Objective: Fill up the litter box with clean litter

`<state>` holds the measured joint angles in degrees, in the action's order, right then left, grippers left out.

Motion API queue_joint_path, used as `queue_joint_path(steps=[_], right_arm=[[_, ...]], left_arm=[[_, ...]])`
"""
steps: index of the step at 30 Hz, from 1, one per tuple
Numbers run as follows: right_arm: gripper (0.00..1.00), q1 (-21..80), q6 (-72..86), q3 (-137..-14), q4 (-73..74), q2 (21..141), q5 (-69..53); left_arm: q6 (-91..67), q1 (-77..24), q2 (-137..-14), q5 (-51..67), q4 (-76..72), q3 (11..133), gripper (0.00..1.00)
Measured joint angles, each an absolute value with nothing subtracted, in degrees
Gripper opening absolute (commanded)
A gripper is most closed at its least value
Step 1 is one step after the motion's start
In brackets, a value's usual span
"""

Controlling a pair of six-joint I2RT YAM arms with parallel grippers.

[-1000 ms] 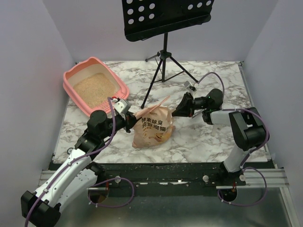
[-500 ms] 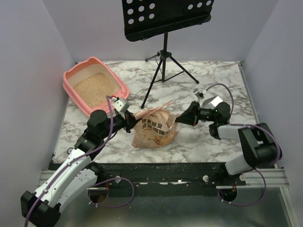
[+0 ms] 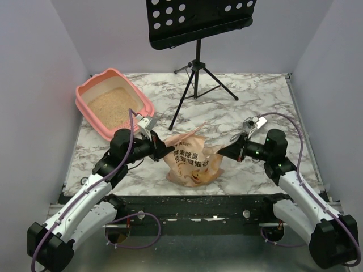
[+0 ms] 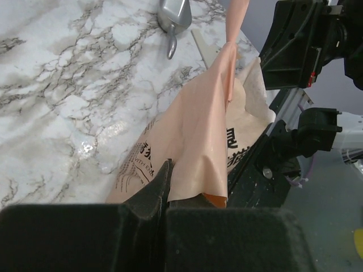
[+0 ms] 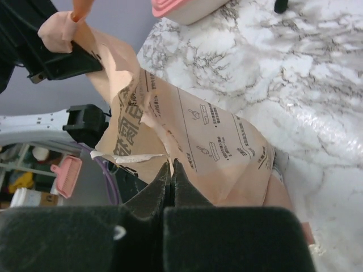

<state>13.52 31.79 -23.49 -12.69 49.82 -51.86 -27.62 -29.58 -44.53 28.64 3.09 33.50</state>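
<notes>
The salmon-pink litter box [image 3: 85, 107] stands at the table's far left, with beige clean litter [image 3: 113, 105] lying in its basin. A crinkled orange-tan bag [image 3: 193, 161] printed with Chinese characters stands near the front middle. My left gripper [image 3: 163, 151] is shut on the bag's left top edge; in the left wrist view the film [image 4: 198, 130] folds out from between the fingers [image 4: 156, 192]. My right gripper [image 3: 222, 153] is shut on the bag's right edge, its tips [image 5: 171, 170] pinched at the torn rim of the bag [image 5: 198, 141]. A corner of the litter box [image 5: 181, 7] shows beyond.
A black music stand on a tripod [image 3: 197, 79] rises at the back middle, one leg reaching toward the bag. A small metal scoop [image 4: 173, 17] lies on the marble beyond the bag. Grey walls close in the left, right and back sides.
The right arm swung back toward the near edge and its gripper shut on the bag's right side. The bag shifted nearer and rightward, and the left gripper followed.
</notes>
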Motion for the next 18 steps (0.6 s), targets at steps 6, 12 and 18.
queue_joint_path(steps=[6, 12, 18], right_arm=[[0.01, 12.19, 36.93, -20.10, -6.48, 44.75, -50.43], [0.01, 11.88, 38.98, -19.53, 4.95, 36.18, -50.26], [0.01, 11.88, 41.56, -18.02, 12.10, 30.83, -52.64]], left_arm=[[-31.35, -29.58, -41.93, 29.36, 6.92, 32.93, 0.00], [-36.67, -28.71, -40.29, 34.26, 8.34, 29.39, 0.00], [-43.38, -28.27, -42.11, 40.56, 9.30, 25.63, 0.00]])
